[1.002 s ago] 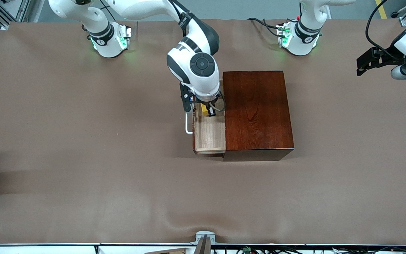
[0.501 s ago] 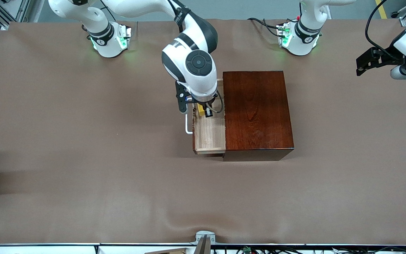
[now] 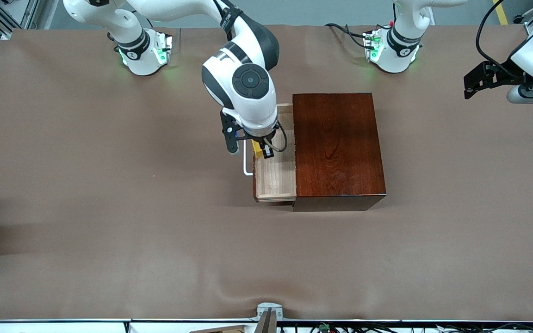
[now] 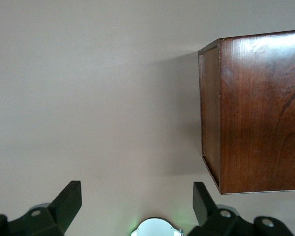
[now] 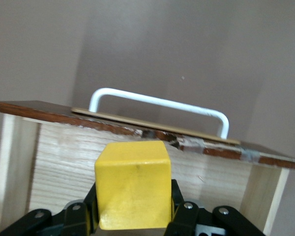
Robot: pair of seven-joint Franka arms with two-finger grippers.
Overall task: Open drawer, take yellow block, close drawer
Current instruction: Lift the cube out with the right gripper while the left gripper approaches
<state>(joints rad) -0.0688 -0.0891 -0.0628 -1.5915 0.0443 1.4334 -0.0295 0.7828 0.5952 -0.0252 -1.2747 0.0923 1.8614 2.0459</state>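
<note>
The drawer (image 3: 275, 181) stands pulled out of the dark reddish-brown box (image 3: 336, 143) toward the right arm's end of the table, its white handle (image 3: 247, 163) at the front. My right gripper (image 3: 264, 151) is shut on the yellow block (image 3: 258, 150) and holds it over the drawer's front part, near the handle. In the right wrist view the yellow block (image 5: 132, 184) fills the space between the fingers (image 5: 181, 216), above the pale drawer floor (image 5: 64, 157) and handle (image 5: 160, 104). My left gripper (image 3: 472, 85) waits open at the left arm's end of the table; its wrist view shows the box (image 4: 255, 108).
A brown cloth (image 3: 109, 185) covers the whole table, with a low wrinkle (image 3: 229, 289) near the front edge. A metal bracket (image 3: 269, 312) sits at that edge. Cables (image 3: 345, 30) lie by the left arm's base.
My right gripper has lifted the yellow block up from the drawer floor and carried it toward the handle. The drawer and box have not moved. The left arm shifted only slightly.
</note>
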